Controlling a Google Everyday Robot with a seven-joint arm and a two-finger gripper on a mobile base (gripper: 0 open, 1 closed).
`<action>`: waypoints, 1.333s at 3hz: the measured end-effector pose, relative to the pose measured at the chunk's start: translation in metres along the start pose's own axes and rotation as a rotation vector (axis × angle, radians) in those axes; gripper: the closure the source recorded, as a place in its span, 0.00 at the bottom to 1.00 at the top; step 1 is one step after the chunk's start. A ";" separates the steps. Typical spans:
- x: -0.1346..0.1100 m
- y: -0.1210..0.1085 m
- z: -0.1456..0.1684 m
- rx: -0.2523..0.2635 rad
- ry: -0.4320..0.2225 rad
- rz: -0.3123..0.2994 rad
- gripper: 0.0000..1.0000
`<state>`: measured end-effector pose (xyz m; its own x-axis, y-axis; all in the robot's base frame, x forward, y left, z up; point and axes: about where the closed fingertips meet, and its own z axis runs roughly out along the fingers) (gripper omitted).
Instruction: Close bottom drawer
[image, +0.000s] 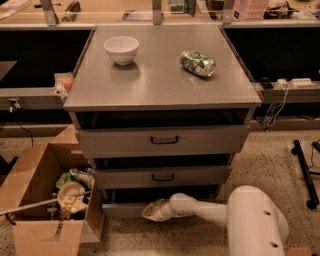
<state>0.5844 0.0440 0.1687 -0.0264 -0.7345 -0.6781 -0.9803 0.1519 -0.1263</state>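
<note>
The bottom drawer (120, 209) is the lowest of three in a grey metal cabinet. Its low plain front strip stands out slightly from the cabinet, with a dark gap above it. My white arm reaches in from the lower right. My gripper (148, 212) is at the drawer's front strip, near its middle, seemingly touching it. The top drawer (165, 140) and the middle drawer (162, 177) have black handles and also stand slightly out.
A white bowl (121, 49) and a green can (198, 63) on its side sit on the cabinet top (160, 85). An open cardboard box (45, 200) with rubbish stands on the floor to the left of the drawers. Black cables and a stand are at right.
</note>
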 end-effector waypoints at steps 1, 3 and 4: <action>-0.001 -0.005 0.000 0.005 -0.004 0.003 1.00; -0.002 -0.016 -0.001 0.017 -0.013 0.009 1.00; -0.003 -0.021 -0.001 0.022 -0.018 0.013 1.00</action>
<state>0.6045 0.0421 0.1739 -0.0354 -0.7207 -0.6924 -0.9754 0.1756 -0.1329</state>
